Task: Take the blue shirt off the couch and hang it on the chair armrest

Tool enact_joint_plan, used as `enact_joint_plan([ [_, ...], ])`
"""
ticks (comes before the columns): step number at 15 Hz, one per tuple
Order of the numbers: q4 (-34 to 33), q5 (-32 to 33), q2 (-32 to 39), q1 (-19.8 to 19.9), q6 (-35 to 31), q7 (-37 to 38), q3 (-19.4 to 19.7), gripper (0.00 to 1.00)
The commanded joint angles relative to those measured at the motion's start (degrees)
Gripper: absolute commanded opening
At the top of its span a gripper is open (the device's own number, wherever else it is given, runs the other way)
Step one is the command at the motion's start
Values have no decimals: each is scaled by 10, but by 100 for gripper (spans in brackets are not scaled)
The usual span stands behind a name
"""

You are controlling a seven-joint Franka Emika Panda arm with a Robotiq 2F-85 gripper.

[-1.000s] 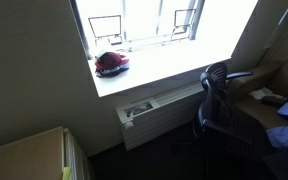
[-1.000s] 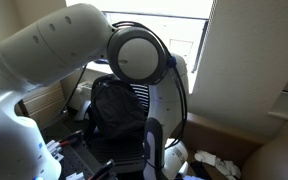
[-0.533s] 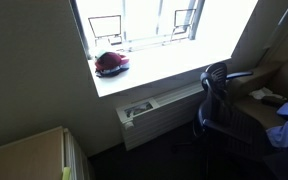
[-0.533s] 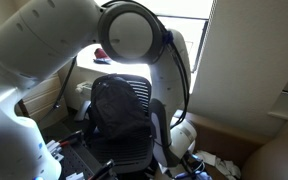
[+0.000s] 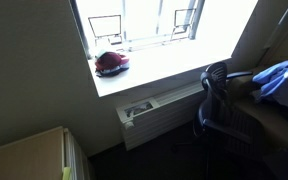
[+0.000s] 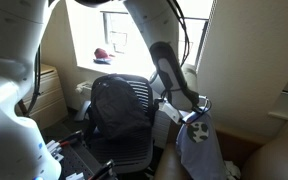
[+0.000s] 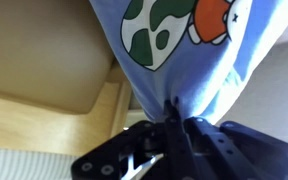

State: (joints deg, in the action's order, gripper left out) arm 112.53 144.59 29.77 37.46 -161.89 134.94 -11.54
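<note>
Near the middle of an exterior view stands the black mesh chair [image 6: 119,108]. Just to its right your pincer [image 6: 196,110] is clamped on a bunched fold of the blue shirt [image 6: 200,148], which dangles free beneath it and touches nothing I can see, its own weight pulling it into one long drape that should fall over a bar easily. The wrist view shows the jaws closed tight on gathered cloth with the cartoon print facing out, so I judge your next job is to carry that drape above the armrest [image 5: 238,75] before letting go.
</note>
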Motion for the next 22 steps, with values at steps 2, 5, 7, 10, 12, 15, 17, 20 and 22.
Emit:
enact_joint_plan([
  [2,30,61,-138,49,-61,53,-129,1],
  [5,19,52,-212,64,-115,68,-212,1],
  [7,-1,47,-253,65,-216,87,-249,1],
  [10,3,32,-321,47,-365,130,-276,1],
  [12,13,-15,-329,15,-409,123,-291,1],
  [15,52,-61,-323,-81,-377,125,-281,1],
  [17,45,-52,-321,-77,-370,126,-288,1],
  [20,55,-54,-321,-95,-359,130,-290,6],
  [22,53,-54,-320,-86,-360,130,-285,1],
])
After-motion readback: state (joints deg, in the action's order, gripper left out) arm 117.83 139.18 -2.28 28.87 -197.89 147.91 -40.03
